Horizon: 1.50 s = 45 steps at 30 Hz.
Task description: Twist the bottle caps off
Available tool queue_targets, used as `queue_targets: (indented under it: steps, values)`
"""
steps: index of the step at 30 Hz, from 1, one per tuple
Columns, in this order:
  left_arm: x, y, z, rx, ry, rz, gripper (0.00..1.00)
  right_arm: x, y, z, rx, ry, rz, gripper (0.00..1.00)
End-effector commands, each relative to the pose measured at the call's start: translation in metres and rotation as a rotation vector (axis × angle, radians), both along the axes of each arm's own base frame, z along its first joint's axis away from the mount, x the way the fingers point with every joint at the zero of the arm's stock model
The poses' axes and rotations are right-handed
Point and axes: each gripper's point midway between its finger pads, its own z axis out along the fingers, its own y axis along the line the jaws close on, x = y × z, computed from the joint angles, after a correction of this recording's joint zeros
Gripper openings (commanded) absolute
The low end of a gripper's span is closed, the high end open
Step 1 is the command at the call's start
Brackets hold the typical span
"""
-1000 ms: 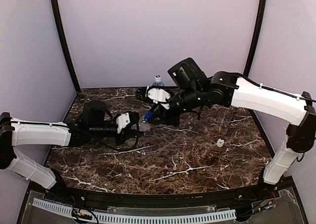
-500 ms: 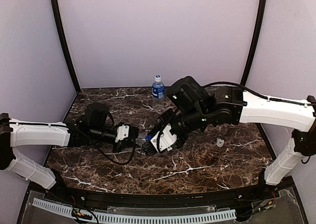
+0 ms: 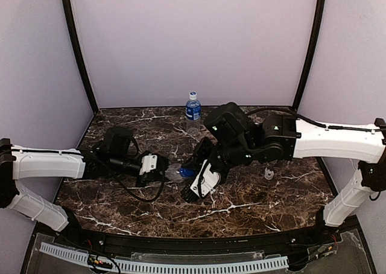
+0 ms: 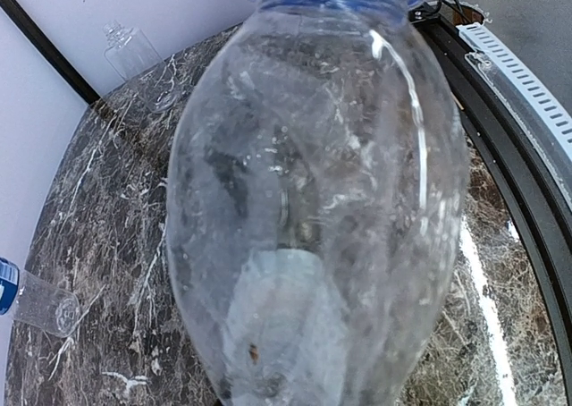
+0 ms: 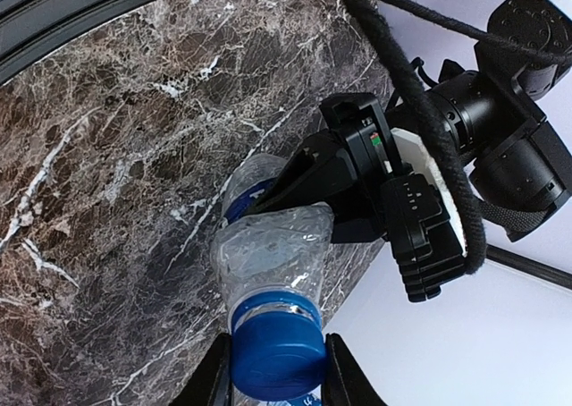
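L gripper: clenched on clear bottle. Bottle unlabelled, held on its side, neck toward 3 o'clock in top view. Hangs well above table. R wrist view: body looks dented/crumpled where the black fingers pinch it. L wrist view: bottle fills nearly whole frame, blue neck ring at upper edge.

Blue cap: seated on neck of clear bottle, at its 3 o'clock end. Can't tell how far threaded.

R gripper: closed onto blue cap. One finger each side, both touching cap's rim. Cap sits deep between them.

Pos. of the pair: just to 9 o'clock of table centre, grippers nose to nose w/ bottle between. L arm enters from 9 o'clock, R arm from 3 o'clock, R wrist bent down over the cap.

Labelled bottle: blue label, upright, 12 o'clock by back wall. White cap on top. Well apart from both grippers.

Standing clear bottle: whitish base on marble at 3 o'clock, near underside of R forearm, not touching it.

L wrist view also shows that standing clear bottle at table edge by wall. Too small/blurred to tell if capped.
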Motion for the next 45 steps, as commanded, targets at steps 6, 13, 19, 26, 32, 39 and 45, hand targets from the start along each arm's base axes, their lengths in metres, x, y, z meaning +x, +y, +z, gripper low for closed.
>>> queue_targets:
  steps: [6, 13, 19, 26, 32, 39, 45]
  values:
    - [-0.002, 0.001, 0.001, -0.019, 0.067, 0.024, 0.11, 0.014, 0.004, 0.055, 0.238, -0.054, -0.092, 0.70]
    - [0.056, 0.007, 0.028, -0.136, -0.024, 0.351, 0.11, 0.008, 0.002, 0.092, 0.462, 0.368, -0.275, 0.91]
    - [0.085, 0.015, 0.048, -0.199, -0.061, 0.519, 0.11, 0.058, 0.007, 0.120, 0.645, 0.930, -0.652, 0.88]
    - [0.092, 0.017, 0.049, -0.198, -0.062, 0.557, 0.11, 0.113, 0.015, 0.106, 0.727, 1.202, -1.108, 0.73]
    - [0.091, 0.018, 0.048, -0.196, -0.063, 0.555, 0.11, 0.116, 0.015, 0.093, 0.704, 1.219, -1.184, 0.67]
    - [0.090, 0.017, 0.047, -0.192, -0.066, 0.548, 0.11, 0.116, 0.019, 0.064, 0.622, 1.224, -1.239, 0.63]
    - [0.090, 0.016, 0.046, -0.191, -0.068, 0.539, 0.11, 0.118, 0.025, 0.060, 0.604, 1.217, -1.228, 0.52]
